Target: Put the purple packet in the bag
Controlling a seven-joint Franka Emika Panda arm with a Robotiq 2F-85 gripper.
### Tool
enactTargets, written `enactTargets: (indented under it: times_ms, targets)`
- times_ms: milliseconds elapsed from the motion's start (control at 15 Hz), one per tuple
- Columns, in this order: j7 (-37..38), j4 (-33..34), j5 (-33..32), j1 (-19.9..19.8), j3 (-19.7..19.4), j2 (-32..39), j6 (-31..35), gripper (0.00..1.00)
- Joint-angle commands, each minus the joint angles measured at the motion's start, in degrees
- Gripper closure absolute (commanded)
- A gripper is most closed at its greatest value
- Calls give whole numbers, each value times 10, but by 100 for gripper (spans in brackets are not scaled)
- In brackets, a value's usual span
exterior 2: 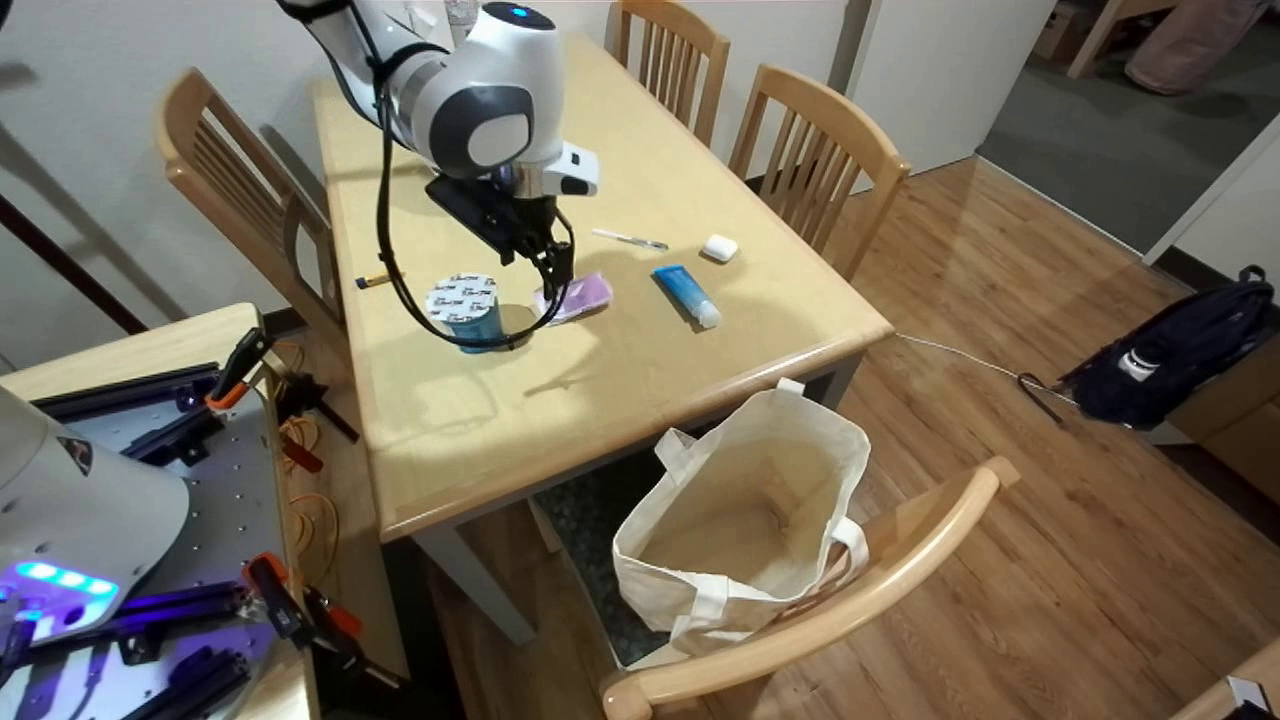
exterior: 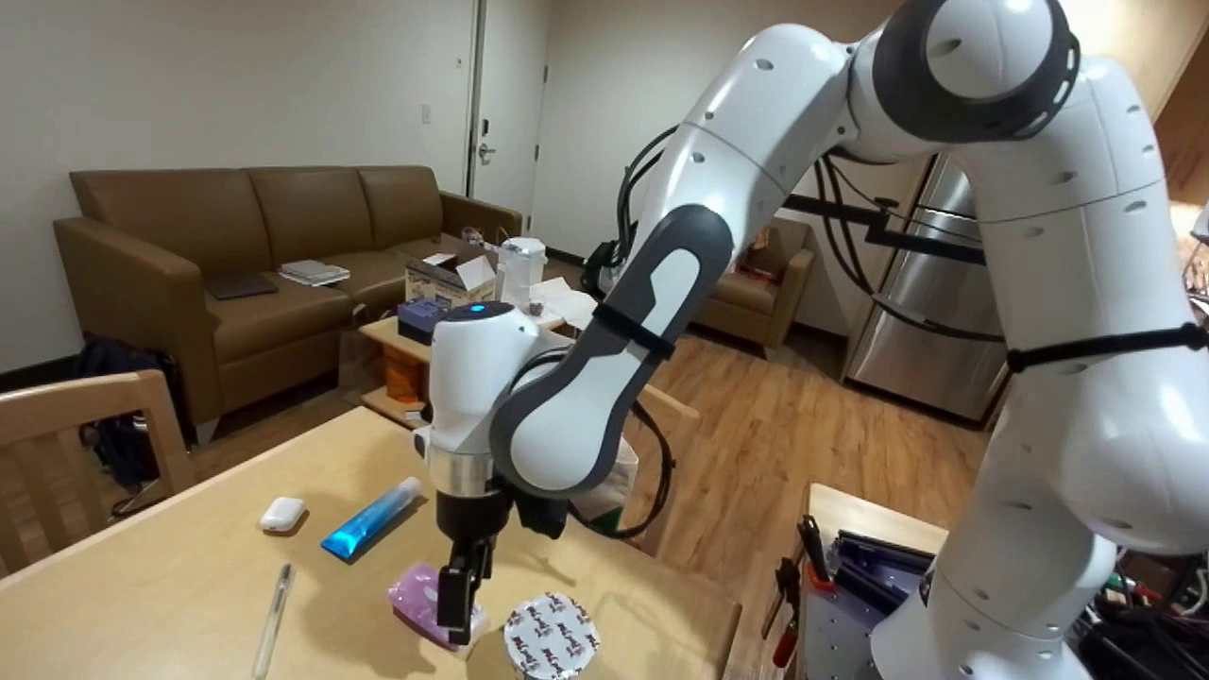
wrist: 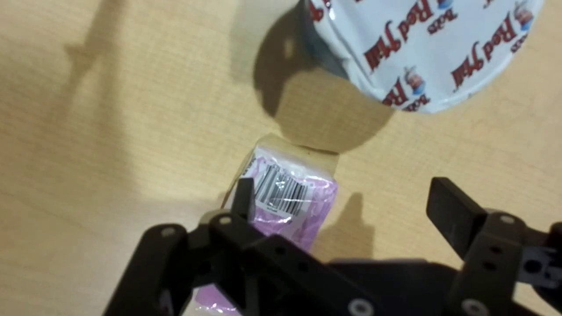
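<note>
a: which step is in hand?

b: the pick-up, i'd judge, just short of the grasp. the gripper (wrist: 344, 204) has its two fingers well apart with nothing clamped between them, and the purple packet (wrist: 290, 210) lies on the table (exterior 2: 480, 430), not in the bag (exterior 2: 745, 500).

a: and the next move?

b: lining up, as i read it. in the wrist view the packet sits off-centre, toward the left-hand finger, so i'd slide the gripper that way until a finger can go down on each side, then lower and close. the wrapper looks thin and glossy, so i'd guess it could slip; a firm bite across its width seems right. the bag would come after.

a: take me across the wrist view, left to right.

b: first the left-hand finger, which covers part of the packet's left edge; whether they touch, i can't tell. then the packet, its barcode end showing and the rest partly hidden behind the gripper. then the space between the fingers, with the lidded cup (wrist: 426, 48) at the upper edge, near the packet's end. last the other finger, apart from the packet, off its right side.

a: and the bag?

b: in an exterior view, left to right: lidded cup, gripper over the packet, and then the bag, standing open on a chair (exterior 2: 905, 575) beside the table.
</note>
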Motion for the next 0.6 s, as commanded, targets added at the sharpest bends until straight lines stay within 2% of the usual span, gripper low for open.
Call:
enactTargets:
  times_ms: [0,67,133,400,533]
  targets:
    - [-43,5,56,49,-41,-8,-3,0]
    - [-46,9,60,53,-42,-8,-7,0]
    - [38,7,23,108,-102,-27,-15,0]
    - [172,15,-26,220,-219,-35,-23,0]
    - [251,33,-42,266,-257,-27,-51,0]
